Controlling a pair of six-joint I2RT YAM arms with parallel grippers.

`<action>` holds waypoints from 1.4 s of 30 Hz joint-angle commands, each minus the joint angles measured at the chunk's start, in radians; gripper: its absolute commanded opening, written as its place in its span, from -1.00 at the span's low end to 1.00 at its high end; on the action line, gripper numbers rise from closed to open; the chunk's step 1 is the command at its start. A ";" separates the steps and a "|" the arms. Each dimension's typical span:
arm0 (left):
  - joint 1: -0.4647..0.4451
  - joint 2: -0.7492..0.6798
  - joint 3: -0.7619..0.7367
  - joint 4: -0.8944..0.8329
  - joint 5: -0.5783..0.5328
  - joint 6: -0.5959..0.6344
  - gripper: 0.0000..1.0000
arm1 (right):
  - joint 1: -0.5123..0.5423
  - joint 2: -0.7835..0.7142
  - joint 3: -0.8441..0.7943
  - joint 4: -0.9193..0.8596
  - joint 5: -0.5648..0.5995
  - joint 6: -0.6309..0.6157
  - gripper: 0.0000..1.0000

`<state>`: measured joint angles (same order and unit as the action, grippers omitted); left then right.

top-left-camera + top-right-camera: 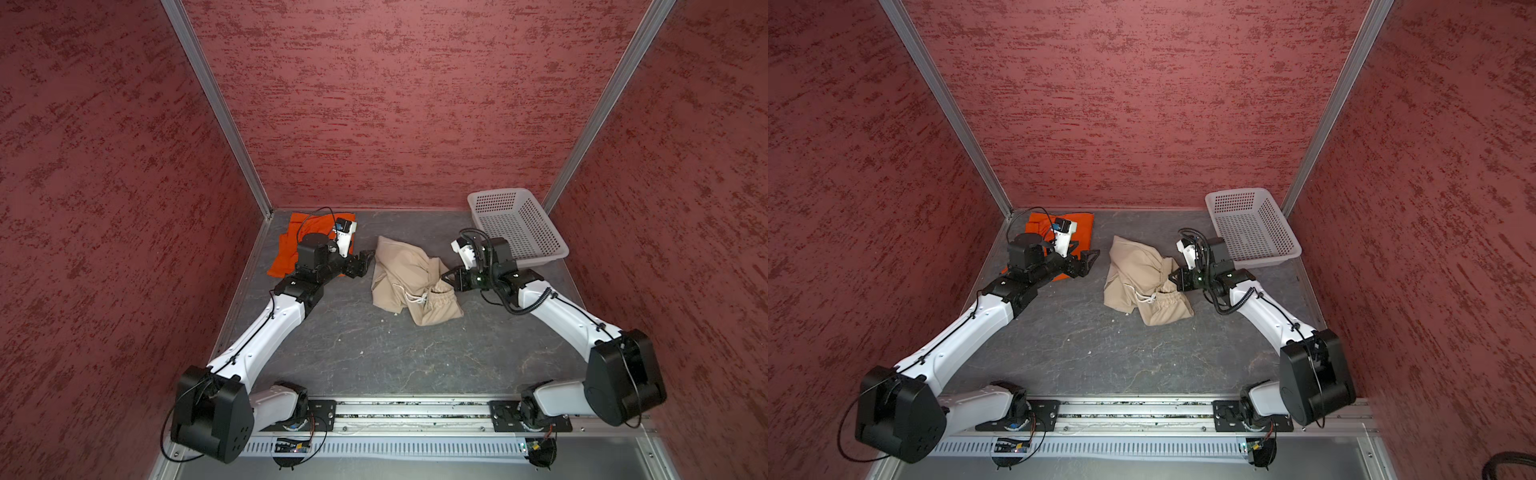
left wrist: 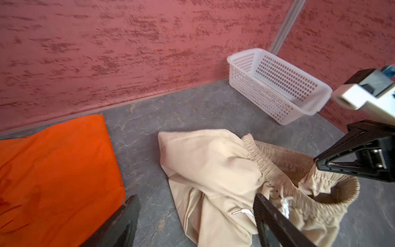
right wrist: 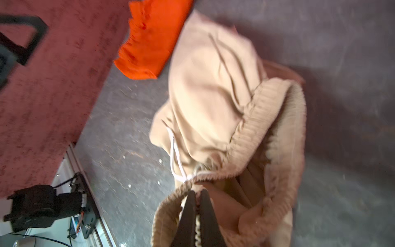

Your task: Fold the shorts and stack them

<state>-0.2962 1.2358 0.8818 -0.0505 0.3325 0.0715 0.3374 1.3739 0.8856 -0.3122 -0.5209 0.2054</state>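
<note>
Beige shorts (image 1: 399,270), near the basket (image 1: 540,226): soft, light, limp; grips best at elastic waistband (image 3: 252,128). Right tool (image 3: 198,193) clamped there; left tool (image 1: 366,261) apart.

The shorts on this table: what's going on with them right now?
The right tool is shut on the gathered waistband of the beige shorts, which lie crumpled mid-table. The left tool stands open beside them, holding nothing. The orange shorts lie flat in the back corner, apparently folded; nothing is stacked yet.
</note>
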 commanded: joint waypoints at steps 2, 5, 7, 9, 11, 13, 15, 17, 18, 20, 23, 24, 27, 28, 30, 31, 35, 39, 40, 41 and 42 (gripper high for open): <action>-0.038 0.089 0.014 -0.009 0.167 0.174 0.67 | 0.000 -0.085 -0.072 0.024 0.080 0.019 -1.00; -0.056 0.190 0.094 -0.101 0.218 0.218 0.66 | 0.000 -0.103 -0.084 -0.042 0.082 0.069 -0.52; -0.075 0.251 0.154 -0.168 0.237 0.223 0.65 | -0.001 -0.119 -0.068 -0.108 0.098 0.114 0.02; -0.101 0.286 0.182 -0.191 0.235 0.225 0.65 | -0.008 -0.141 -0.037 -0.189 0.149 0.157 0.21; -0.124 0.307 0.184 -0.182 0.223 0.210 0.65 | -0.040 -0.160 -0.010 -0.287 0.198 0.201 0.28; -0.138 0.330 0.181 -0.169 0.203 0.176 0.64 | -0.085 -0.168 0.004 -0.363 0.215 0.234 0.38; -0.154 0.355 0.184 -0.166 0.192 0.143 0.64 | -0.101 -0.157 0.014 -0.430 0.255 0.252 0.47; -0.167 0.373 0.186 -0.161 0.169 0.118 0.64 | -0.101 -0.135 0.014 -0.462 0.249 0.248 0.50; -0.172 0.381 0.183 -0.153 0.159 0.104 0.64 | -0.100 -0.124 0.006 -0.462 0.211 0.237 0.52; -0.173 0.392 0.174 -0.126 0.155 0.079 0.64 | -0.093 -0.123 -0.021 -0.428 0.121 0.212 0.60; -0.174 0.399 0.165 -0.096 0.162 0.053 0.64 | -0.090 -0.123 -0.046 -0.393 0.077 0.190 0.64; -0.174 0.400 0.166 -0.092 0.162 0.048 0.63 | -0.089 -0.119 -0.042 -0.393 0.066 0.182 0.64; -0.175 0.397 0.165 -0.089 0.160 0.041 0.64 | -0.089 -0.120 -0.021 -0.408 0.064 0.165 0.65; -0.175 0.395 0.160 -0.089 0.159 0.040 0.63 | -0.088 -0.127 -0.012 -0.412 0.065 0.157 0.65; -0.174 0.393 0.156 -0.086 0.157 0.040 0.64 | -0.077 -0.137 0.002 -0.427 0.076 0.138 0.67; -0.174 0.395 0.154 -0.083 0.155 0.037 0.64 | -0.064 -0.139 0.008 -0.436 0.083 0.125 0.67; -0.175 0.402 0.154 -0.077 0.158 0.032 0.63 | -0.010 -0.088 0.039 -0.500 0.161 0.070 0.67; -0.175 0.403 0.154 -0.071 0.157 0.024 0.64 | 0.040 -0.012 0.081 -0.532 0.210 0.037 0.67; -0.175 0.401 0.151 -0.071 0.156 0.023 0.64 | 0.049 0.002 0.084 -0.526 0.216 0.039 0.67; -0.175 0.399 0.150 -0.070 0.155 0.022 0.63 | 0.062 0.018 0.090 -0.522 0.231 0.042 0.67; -0.175 0.397 0.148 -0.071 0.152 0.023 0.63 | 0.072 0.035 0.097 -0.520 0.256 0.046 0.67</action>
<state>-0.4679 1.6299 1.0435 -0.1516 0.4911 0.1017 0.3862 1.3796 0.9524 -0.7998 -0.3401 0.2756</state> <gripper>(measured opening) 0.817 0.834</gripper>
